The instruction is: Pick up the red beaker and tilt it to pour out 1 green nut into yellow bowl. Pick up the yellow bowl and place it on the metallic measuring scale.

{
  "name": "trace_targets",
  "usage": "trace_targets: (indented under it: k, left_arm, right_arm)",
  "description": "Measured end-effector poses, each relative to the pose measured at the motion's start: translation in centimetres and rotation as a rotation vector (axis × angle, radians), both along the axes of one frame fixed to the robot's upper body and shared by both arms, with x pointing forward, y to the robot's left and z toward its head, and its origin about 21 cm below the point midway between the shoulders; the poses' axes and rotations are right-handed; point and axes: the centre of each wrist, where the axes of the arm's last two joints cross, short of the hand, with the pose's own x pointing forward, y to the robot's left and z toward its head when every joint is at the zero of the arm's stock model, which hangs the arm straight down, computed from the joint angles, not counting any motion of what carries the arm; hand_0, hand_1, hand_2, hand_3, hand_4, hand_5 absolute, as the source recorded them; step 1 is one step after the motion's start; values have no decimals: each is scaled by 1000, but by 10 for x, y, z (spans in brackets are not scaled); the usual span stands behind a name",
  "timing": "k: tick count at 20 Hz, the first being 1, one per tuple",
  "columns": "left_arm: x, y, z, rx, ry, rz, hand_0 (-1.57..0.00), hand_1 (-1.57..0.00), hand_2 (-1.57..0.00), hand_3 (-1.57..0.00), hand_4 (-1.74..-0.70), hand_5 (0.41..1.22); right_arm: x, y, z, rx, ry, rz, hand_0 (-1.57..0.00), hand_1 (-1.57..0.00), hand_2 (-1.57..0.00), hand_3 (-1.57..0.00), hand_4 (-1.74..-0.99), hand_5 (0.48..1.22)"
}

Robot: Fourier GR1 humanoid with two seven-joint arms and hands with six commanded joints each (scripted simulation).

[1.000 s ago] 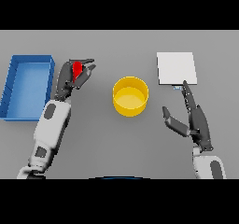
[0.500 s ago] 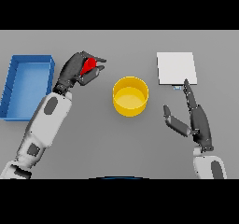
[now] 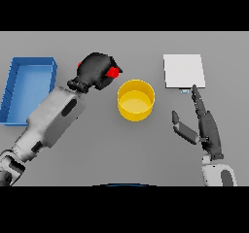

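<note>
No writing, brand or label can be read on anything across the grey tabletop (image 3: 97, 149). The yellow bowl (image 3: 136, 99) stands upright near the middle of the tabletop and serves as the reference for everything else. Up and to the left of the bowl, the robot's left hand (image 3: 95, 71) is clenched around the red beaker (image 3: 114, 72), its dark fingers wrapped so far over the vessel that only a small patch of red shows on the side of the hand facing the bowl. The beaker sits inside that grasp, near the bowl's upper-left rim but apart from it; how far it is tilted cannot be told, since the hand hides most of it. Whether any green nut is in the beaker or the bowl cannot be made out. Further left of the bowl, past the left arm, lies a blue tray (image 3: 29, 89) with raised walls. To the upper right of the bowl rests the metallic measuring scale (image 3: 183, 71), a pale square plate lying flat, well apart from the bowl. Below the scale, to the right of the bowl, the right hand (image 3: 206, 127) is released, its fingers straight and pointing toward the scale, thumb spread out toward the bowl, holding nothing.
</note>
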Motion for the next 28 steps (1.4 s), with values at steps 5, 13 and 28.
trace_targets:
  k: [5,13,28]
  left_arm:
    - [14,-17,15,315,-67,-125,-1571,-1571,-1571,-1571,-1647,1203]
    - [21,-55,29,738,-83,-298,-1571,-1571,-1571,-1571,-1709,1218]
    - [18,-101,35,1320,-352,-489,-1571,-1571,-1571,-1571,-1734,1221]
  right_arm:
    - [5,2,-1,12,-5,10,1,1,1,1,-1262,705]
    - [5,6,-3,32,-9,-26,1,1,1,1,-1198,650]
    - [7,5,-3,3,-17,-45,1,1,1,1,-1153,627]
